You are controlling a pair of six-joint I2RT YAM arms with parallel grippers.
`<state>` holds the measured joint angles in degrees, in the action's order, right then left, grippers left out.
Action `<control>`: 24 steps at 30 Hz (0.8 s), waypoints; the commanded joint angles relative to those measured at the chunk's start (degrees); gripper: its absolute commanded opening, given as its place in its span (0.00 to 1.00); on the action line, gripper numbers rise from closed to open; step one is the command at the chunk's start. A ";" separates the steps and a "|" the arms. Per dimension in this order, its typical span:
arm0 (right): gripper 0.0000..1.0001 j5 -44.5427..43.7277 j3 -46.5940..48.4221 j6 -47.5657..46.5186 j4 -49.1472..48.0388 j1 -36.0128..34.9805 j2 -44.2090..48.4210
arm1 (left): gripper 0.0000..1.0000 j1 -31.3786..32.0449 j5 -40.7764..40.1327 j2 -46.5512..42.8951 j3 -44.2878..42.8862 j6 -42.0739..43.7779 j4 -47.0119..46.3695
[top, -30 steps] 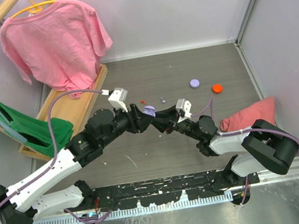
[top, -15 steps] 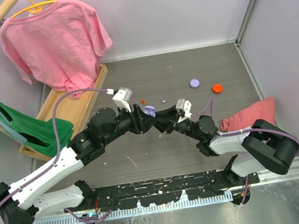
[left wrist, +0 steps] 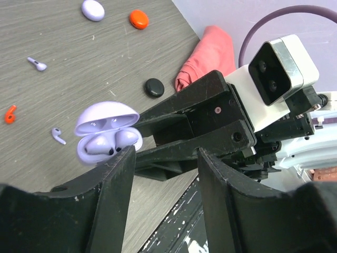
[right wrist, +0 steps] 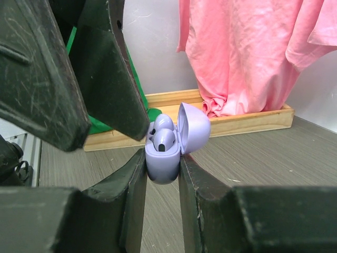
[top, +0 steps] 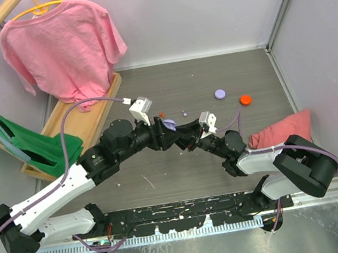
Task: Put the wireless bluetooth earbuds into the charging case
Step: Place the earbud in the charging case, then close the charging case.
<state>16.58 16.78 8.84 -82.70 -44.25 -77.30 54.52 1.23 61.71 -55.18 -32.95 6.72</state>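
Lilac charging case [right wrist: 164, 158], lid open (two earbuds [right wrist: 164, 138] seem seated inside), is pinched by the right tool [right wrist: 162, 169] above the desk [left wrist: 105, 52]. The left tool [left wrist: 166, 158], spread and empty, crowds it, so a nudge could knock it loose.

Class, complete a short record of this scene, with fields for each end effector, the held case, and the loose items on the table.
Right end effector: shut on the lilac case, clamping its base
Case state: lid open, two rounded lilac pieces seated inside
Left end effector: open, empty, fingertips close to the case's mouth; contact unclear
Loose on table: lilac earbud, second lilac earbud, black puck, lilac disc, orange disc, orange-red earbud
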 commanded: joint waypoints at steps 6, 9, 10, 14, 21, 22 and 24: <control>0.01 3.84 0.41 1.20 -3.20 1.80 1.67 | 0.59 -9.63 8.34 -5.06 -0.46 -0.38 3.49; 0.01 5.31 0.60 1.86 -2.83 1.97 1.78 | 0.61 -13.73 14.97 -5.06 1.33 -3.50 1.06; 0.01 5.76 0.69 2.15 -2.87 2.00 1.80 | 0.62 -14.67 16.48 -4.94 1.73 -4.25 0.54; 0.01 8.62 1.75 3.34 -2.70 2.11 1.66 | 0.65 -17.50 21.62 -3.68 2.28 -6.50 -0.73; 0.01 11.24 2.88 5.89 -4.12 2.06 0.53 | 0.66 -19.65 29.98 -0.11 4.06 -12.94 -8.32; 0.01 11.62 3.05 6.25 -4.40 2.06 0.30 | 0.66 -19.61 30.69 0.52 4.38 -13.80 -9.40; 0.01 12.42 3.48 7.16 -4.74 2.13 -0.15 | 0.66 -19.57 31.94 1.40 4.92 -15.48 -11.77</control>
<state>26.52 17.61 13.76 -82.30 -42.35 -77.25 35.20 26.87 61.91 -50.94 -43.94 3.55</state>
